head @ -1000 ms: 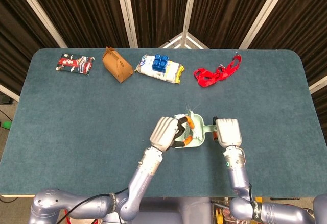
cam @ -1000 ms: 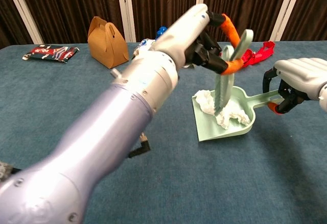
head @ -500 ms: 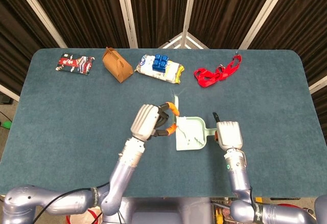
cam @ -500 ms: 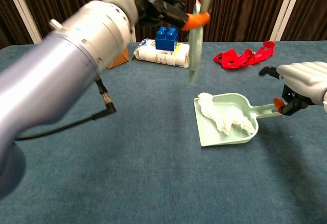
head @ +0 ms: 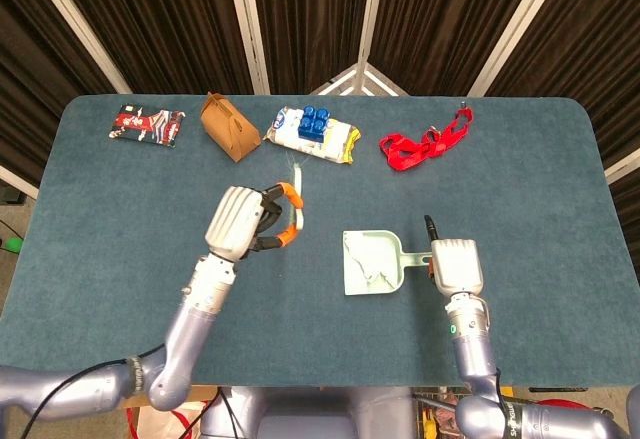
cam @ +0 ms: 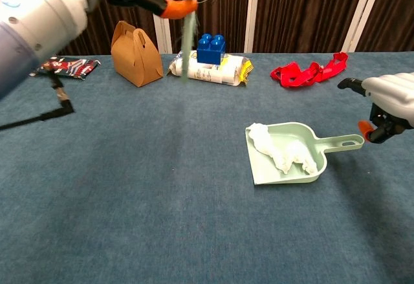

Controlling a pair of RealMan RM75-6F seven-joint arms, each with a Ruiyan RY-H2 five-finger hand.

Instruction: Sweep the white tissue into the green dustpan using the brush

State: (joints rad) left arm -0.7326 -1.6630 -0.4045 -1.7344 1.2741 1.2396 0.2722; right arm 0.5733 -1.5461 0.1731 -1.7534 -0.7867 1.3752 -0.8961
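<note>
Left hand, gripping brush, has swung off toward table's left half; right hand apparently released, empty beside dustpan handle; tissue inside dustpan — sweep done

The left hand, gripping the pale green plastic brush, is now well to the left of the light green plastic dustpan and raised high; a second ago its bristles stood inside the pan on the crumpled white tissue. The right hand has let go of the dustpan's handle and now sits just off the handle's end, fingers apart. The dustpan lies flat on the table where before it was tipped.
</note>
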